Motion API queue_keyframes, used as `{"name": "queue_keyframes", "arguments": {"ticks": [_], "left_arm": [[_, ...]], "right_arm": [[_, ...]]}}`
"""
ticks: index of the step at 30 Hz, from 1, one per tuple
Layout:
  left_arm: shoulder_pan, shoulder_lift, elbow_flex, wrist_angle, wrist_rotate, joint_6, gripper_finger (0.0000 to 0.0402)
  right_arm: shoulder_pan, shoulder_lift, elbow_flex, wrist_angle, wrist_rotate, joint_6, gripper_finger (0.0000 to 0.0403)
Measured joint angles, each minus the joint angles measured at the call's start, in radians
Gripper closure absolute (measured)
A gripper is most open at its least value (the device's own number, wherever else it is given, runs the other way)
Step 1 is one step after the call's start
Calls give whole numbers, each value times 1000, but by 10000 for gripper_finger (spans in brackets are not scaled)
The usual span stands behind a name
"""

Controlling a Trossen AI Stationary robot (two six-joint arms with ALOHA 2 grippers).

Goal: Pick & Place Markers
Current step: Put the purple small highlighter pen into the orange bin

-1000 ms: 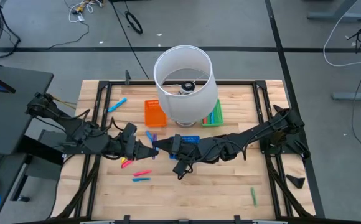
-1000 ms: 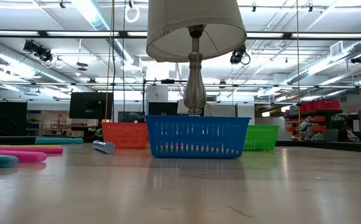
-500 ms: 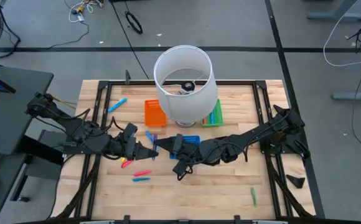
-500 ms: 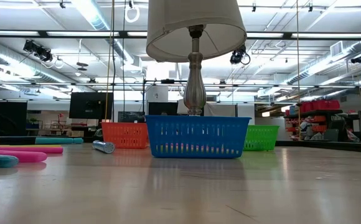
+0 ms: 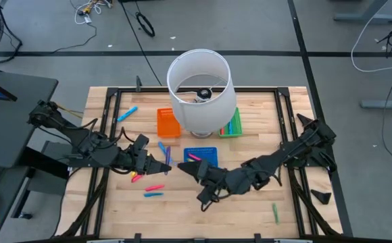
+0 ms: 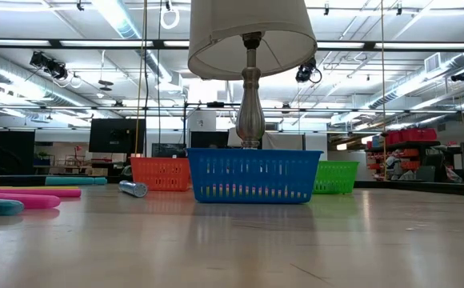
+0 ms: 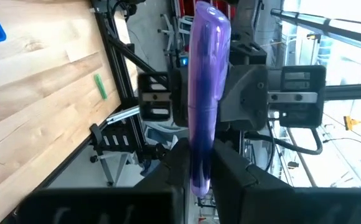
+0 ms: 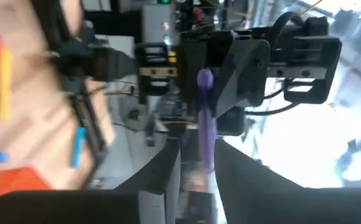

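Looks like we're mid-handoff: the left pincer (image 5: 166, 167) is clamped on the purple marker (image 7: 204, 93) high above the tabletop (image 5: 250, 209) beside the blue tray (image 5: 203, 156), the right pincer (image 5: 184, 166) loosened off it, so next probably drop it in a tray.

Bright, even overhead lighting from ceiling strip lights (image 6: 116, 16); soft reflections on table (image 6: 296, 240). Window glare in wrist views. Right wrist view motion-blurred throughout.

two dark jointed arms, black cables; dark two-finger grippers
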Motion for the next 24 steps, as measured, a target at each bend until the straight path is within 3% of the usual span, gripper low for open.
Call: {"name": "queue_keyframes", "arguments": {"ticks": [7,14,24], "left_arm": [[0,0,0,-28,-22,0,358],[0,0,0,-92,-42,-33,358],[8,-2,0,-373,-27,-214,358]], "right_arm": [[24,-92,0,-345,-19,405,303],[25,-188,0,-605,-249,827,302],[30,-333,0,-965,-274,1163,302]]}}
